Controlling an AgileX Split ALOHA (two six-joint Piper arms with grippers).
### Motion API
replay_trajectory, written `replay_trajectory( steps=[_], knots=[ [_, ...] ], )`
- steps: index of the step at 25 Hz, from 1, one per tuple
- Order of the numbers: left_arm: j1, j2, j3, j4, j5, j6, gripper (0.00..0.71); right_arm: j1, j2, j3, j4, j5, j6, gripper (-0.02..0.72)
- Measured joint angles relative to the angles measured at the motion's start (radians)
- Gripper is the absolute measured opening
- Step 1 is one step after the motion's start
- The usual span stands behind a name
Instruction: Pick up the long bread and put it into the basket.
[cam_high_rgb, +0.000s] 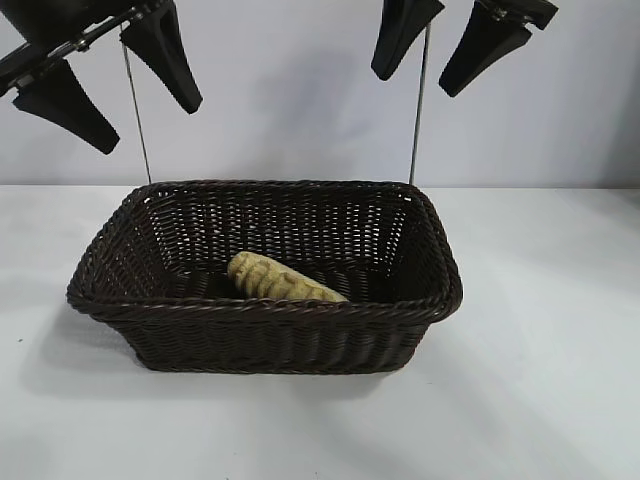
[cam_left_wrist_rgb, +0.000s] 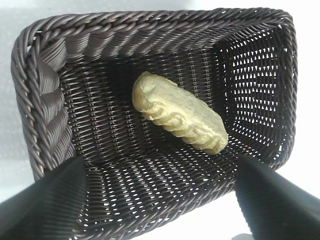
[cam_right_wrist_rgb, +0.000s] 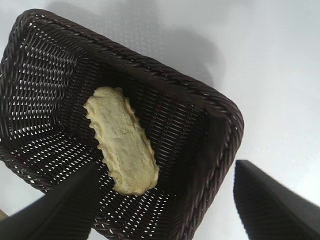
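The long bread (cam_high_rgb: 283, 279), a pale yellow-tan ridged loaf, lies on the floor of the dark brown wicker basket (cam_high_rgb: 150, 310), near its front wall. It also shows inside the basket in the left wrist view (cam_left_wrist_rgb: 180, 114) and the right wrist view (cam_right_wrist_rgb: 122, 141). My left gripper (cam_high_rgb: 110, 85) hangs high above the basket's left end, open and empty. My right gripper (cam_high_rgb: 450, 45) hangs high above the basket's right end, open and empty. Neither touches the bread or the basket.
The basket stands on a white table (cam_high_rgb: 540, 330) in front of a pale wall. Two thin metal rods (cam_high_rgb: 420, 105) rise behind the basket.
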Motion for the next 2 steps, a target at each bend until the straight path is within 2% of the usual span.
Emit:
replay_trajectory(
  steps=[2],
  knots=[
    [0.000,0.000,0.000,0.000,0.000,0.000,0.595,0.000,0.000,0.000,0.000,0.000,0.001,0.540]
  ],
)
